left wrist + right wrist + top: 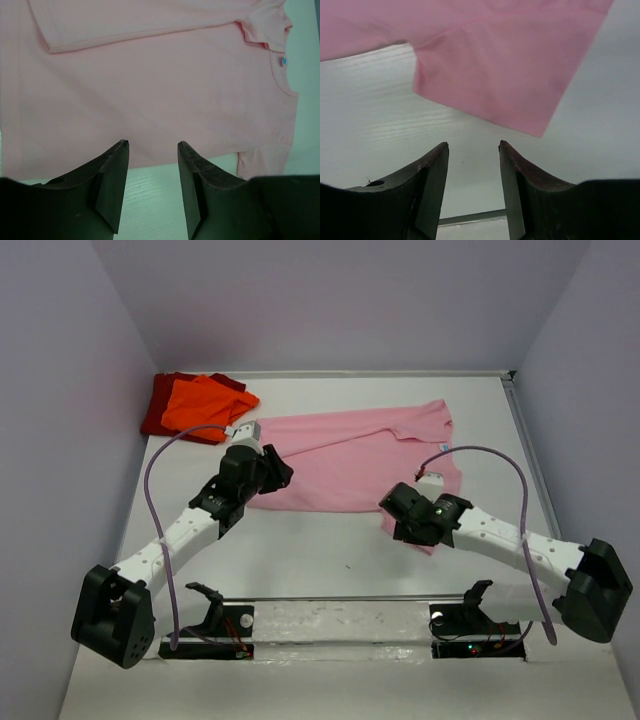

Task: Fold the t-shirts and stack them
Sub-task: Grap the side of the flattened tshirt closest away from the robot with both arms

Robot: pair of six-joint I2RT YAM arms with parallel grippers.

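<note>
With the left pincer (pixel 152 145) and right pincer (pixel 472 145) both open and empty over the near edge of the pink shirt (pixel 350 455) spread mid-worktop (pixel 330 560), uneven grabs could skew the fold.

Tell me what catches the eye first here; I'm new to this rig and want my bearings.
A pink shirt lies spread mid-table, with the left gripper and right gripper open and empty at its near edge. In the far left corner an orange shirt sits on a red shirt.
</note>
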